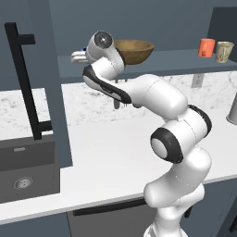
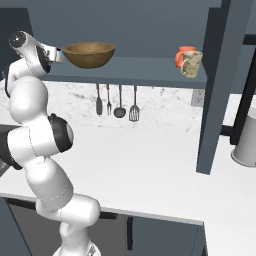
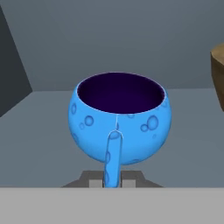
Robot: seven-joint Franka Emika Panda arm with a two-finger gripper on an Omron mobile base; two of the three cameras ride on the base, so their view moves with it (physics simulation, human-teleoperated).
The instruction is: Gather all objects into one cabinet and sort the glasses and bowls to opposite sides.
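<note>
While the gripper point(image 3: 112, 181) sits at the bottom middle of the hand view, its jaws are closed on the thin handle of the small round bright blue mug with the dark inside point(image 3: 119, 118), which stands on the cabinet shelf at frame centre. At the upper middle of the left base view, the large wide brown wooden bowl point(image 1: 134, 50) rests on the same slate blue-grey shelf point(image 1: 176, 60); at the upper right stand the small orange-red cup point(image 1: 206, 47) and, just beside it, the beige ceramic mug point(image 1: 224, 51).

By my judgement all four objects already share one cabinet. The glasses occupy the right end and the bowl the left, so little seems left beyond settling and releasing the blue mug.

Counted: one bowl, one cup, two mugs.
</note>
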